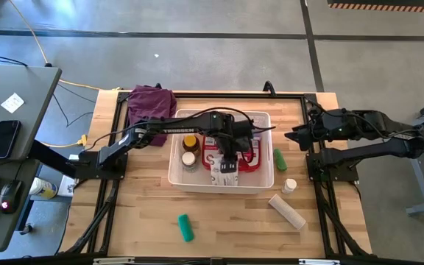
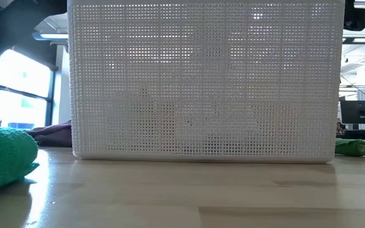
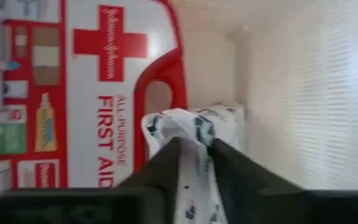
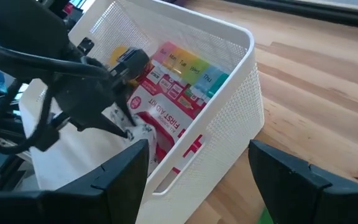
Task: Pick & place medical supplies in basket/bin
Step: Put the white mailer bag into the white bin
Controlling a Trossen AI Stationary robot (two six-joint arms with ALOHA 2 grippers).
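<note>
The white basket stands mid-table and fills the low view. Inside it lie the red first-aid pouch, an amber bottle, a white-capped bottle and the rainbow pill organizer. My left gripper reaches down into the basket and is shut on the white printed packet, beside the pouch and about midway across the basket. My right gripper waits open to the right of the basket, above the table. My left gripper pinches the packet's crumpled upper end between its two fingers. The fingers come from above, slanting down into the basket. The packet bunches up above the fingertips. Whether its lower end rests on the basket floor, the fingers hide.
On the table right of the basket lie a green tube, a small white-capped bottle and a beige roll. A green roll lies near the front edge. A purple cloth sits at the far left corner.
</note>
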